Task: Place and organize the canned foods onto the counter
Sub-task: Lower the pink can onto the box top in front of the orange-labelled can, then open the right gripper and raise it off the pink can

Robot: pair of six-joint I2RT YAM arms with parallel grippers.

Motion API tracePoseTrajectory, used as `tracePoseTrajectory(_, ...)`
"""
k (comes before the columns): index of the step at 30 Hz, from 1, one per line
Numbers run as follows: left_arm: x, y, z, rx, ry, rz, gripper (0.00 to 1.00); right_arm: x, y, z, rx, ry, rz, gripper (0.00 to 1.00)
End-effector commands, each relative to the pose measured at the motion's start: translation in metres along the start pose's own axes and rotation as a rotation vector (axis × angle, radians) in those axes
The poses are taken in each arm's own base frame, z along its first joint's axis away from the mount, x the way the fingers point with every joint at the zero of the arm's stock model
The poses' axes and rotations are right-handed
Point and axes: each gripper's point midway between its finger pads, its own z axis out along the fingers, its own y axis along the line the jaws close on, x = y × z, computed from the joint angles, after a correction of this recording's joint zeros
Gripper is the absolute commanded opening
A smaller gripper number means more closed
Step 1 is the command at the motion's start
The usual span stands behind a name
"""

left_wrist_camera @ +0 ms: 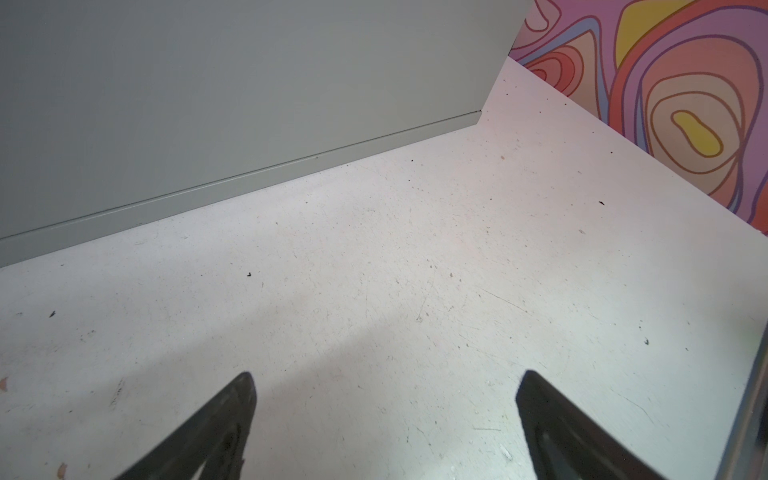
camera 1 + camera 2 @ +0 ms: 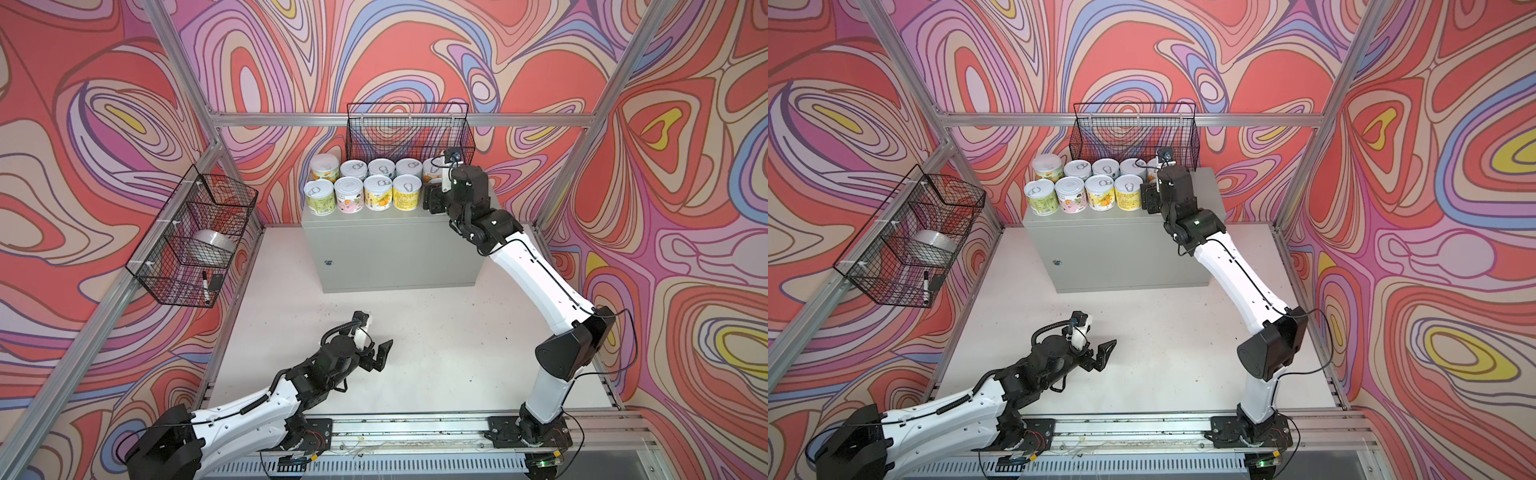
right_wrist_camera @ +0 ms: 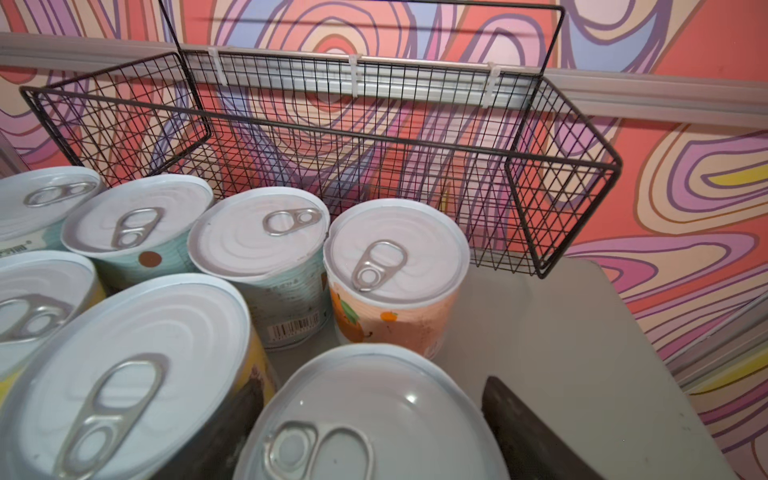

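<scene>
Canned foods stand upright in two rows on the counter, the grey cabinet at 12 o'clock of the white floor in both top views. Four show in the front row: a green label at the 9 o'clock end, then pink, then two yellowish. Five more stand close behind them, toward 12 o'clock.

The right hand sits at the 3 o'clock end of the front row, low over the counter top. In the right wrist view its two dark fingers straddle one more tin, which stands upright just beside the yellow one. Whether the pads press on it or stand clear I cannot tell.

The left hand hangs over the floor at 6 o'clock of the counter, well apart from it, jaws spread wide and holding nothing.

A black wire basket hangs on the back wall at 12 o'clock, just above the back row. A second basket on the wall at 9 o'clock carries a tape roll and a marker.
</scene>
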Motion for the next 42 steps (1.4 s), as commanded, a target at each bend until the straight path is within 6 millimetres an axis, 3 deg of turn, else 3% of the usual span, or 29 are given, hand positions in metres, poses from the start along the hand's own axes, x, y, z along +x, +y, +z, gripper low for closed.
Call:
tracePoseTrajectory(1,-0.016,-0.004,0.000,0.013,-0.034,-0.005,0.99,-0.020,-0.003,-0.011,-0.009,-0.066,0.027,0.85)
tracePoseTrajectory(7,-0.017,-0.006,0.003,0.014,-0.031,-0.004,1.00,-0.035,0.000,-0.018,-0.039,-0.097,0.039,0.85)
tracePoseTrajectory(8,-0.018,-0.006,0.003,0.016,-0.032,-0.006,1.00,-0.049,-0.005,-0.032,-0.038,-0.130,0.052,0.85)
tracePoseTrajectory(12,-0.019,-0.008,0.004,0.024,-0.036,-0.010,1.00,-0.067,-0.008,-0.053,-0.059,-0.188,0.068,0.85)
tracePoseTrajectory(18,-0.020,-0.010,0.005,0.032,-0.034,-0.009,1.00,-0.077,-0.016,-0.086,-0.085,-0.258,0.097,0.85)
tracePoseTrajectory(22,-0.024,-0.010,0.003,0.032,-0.045,-0.010,1.00,-0.063,-0.024,-0.100,-0.073,-0.217,0.126,0.77)
tracePoseTrajectory(24,-0.024,-0.010,0.002,0.031,-0.046,-0.006,1.00,-0.049,-0.027,-0.106,-0.072,-0.186,0.151,0.68)
tracePoseTrajectory(26,-0.024,-0.010,0.001,0.031,-0.046,-0.001,1.00,-0.034,-0.029,-0.107,-0.068,-0.155,0.166,0.57)
tracePoseTrajectory(29,-0.023,-0.009,0.002,0.027,-0.038,0.006,1.00,-0.010,-0.032,-0.103,-0.049,-0.110,0.178,0.51)
tracePoseTrajectory(35,-0.021,-0.011,0.003,0.034,-0.025,0.009,1.00,0.012,-0.026,-0.090,-0.064,-0.073,0.203,0.47)
tracePoseTrajectory(42,-0.022,-0.008,0.001,0.024,-0.032,0.006,1.00,0.021,-0.018,-0.071,-0.067,-0.044,0.201,0.44)
